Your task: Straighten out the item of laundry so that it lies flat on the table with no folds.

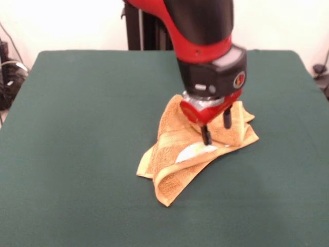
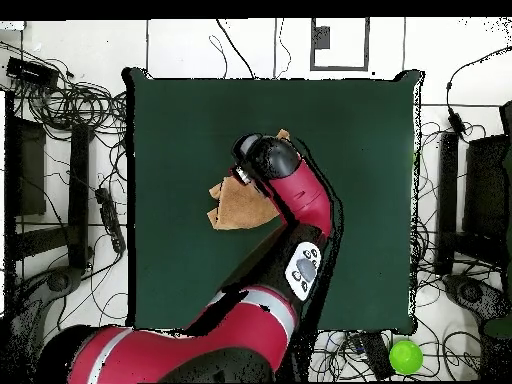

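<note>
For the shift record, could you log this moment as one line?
gripper: open, over towel | towel: crumpled, folded | table: towel near centre

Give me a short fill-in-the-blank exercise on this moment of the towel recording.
1. The towel lies ____ on the table, not flat.
2. The hand is directly ____ the towel.
3. The hand's two dark fingers point ____ toward the cloth.
4. The table top is dark ____.

Missing words: crumpled; above; down; green
</note>
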`<state>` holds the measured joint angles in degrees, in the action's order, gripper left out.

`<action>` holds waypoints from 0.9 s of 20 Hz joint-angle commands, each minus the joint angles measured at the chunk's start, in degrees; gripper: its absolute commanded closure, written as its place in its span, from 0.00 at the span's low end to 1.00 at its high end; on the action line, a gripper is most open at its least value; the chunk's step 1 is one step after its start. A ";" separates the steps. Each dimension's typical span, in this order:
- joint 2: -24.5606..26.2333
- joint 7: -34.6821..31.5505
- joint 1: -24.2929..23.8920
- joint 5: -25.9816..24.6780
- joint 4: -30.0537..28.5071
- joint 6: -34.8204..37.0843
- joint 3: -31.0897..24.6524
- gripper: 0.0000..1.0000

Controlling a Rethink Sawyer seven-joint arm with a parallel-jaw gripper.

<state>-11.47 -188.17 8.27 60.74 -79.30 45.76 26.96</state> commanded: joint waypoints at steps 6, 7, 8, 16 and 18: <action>-7.34 -16.98 1.45 0.57 -7.66 11.13 -8.68 0.00; -7.29 -16.50 1.55 0.69 -7.95 10.75 -8.81 0.00; -7.24 -16.02 1.64 0.81 -8.24 10.36 -8.93 0.00; -4.89 -12.36 1.97 0.79 -9.17 6.47 -10.52 0.00; -5.46 -11.14 2.23 0.56 -11.02 6.54 -10.48 0.00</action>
<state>-20.02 -188.17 8.32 60.63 -80.84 51.51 26.45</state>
